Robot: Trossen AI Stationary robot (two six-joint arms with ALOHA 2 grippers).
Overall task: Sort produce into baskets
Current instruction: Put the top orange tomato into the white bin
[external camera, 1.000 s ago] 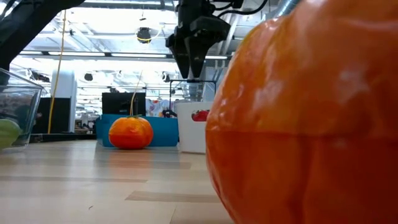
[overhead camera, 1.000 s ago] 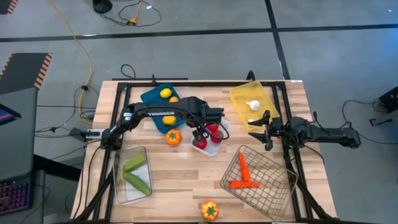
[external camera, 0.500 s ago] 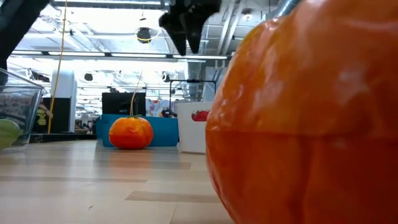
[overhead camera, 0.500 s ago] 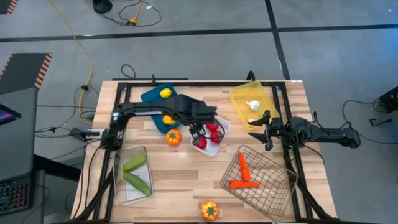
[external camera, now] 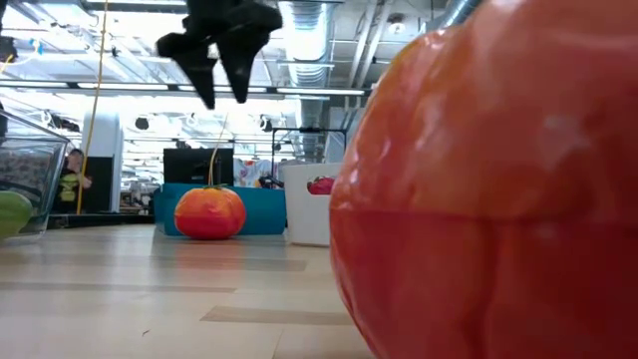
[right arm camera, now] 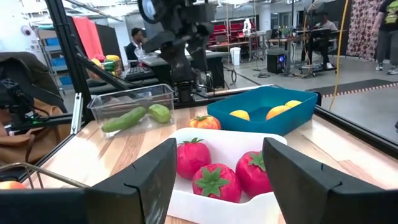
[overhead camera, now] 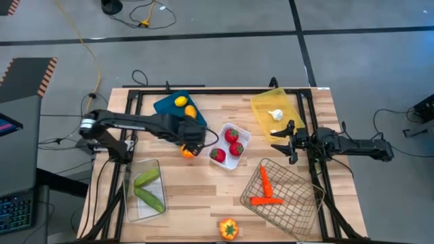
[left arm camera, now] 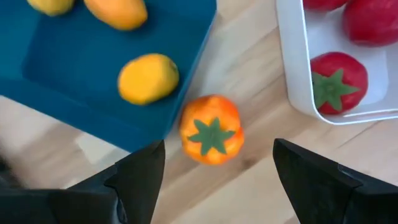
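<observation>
Left hand (left arm camera: 214,168): fingers spread wide, holding nothing, hovering over the orange pepper (left arm camera: 211,129); the high view places it between the teal tray (overhead camera: 167,106) and the white tray (overhead camera: 241,148).
Orange pepper: on the tabletop (overhead camera: 203,196), touching the teal tray's edge, just beside the white tray; centred between the left fingers in the left wrist view.
Low view: a second orange pepper (external camera: 488,189) fills the foreground; the left hand (external camera: 221,75) hangs above the far pepper (external camera: 209,212).
Right wrist view: three red tomatoes (right arm camera: 214,173) in the white tray, cucumbers (right arm camera: 134,117) in the clear bin (right arm camera: 124,99).
Right hand (overhead camera: 293,144): fingers apart, empty, near the yellow tray (overhead camera: 264,112) and wire basket (overhead camera: 285,203).
</observation>
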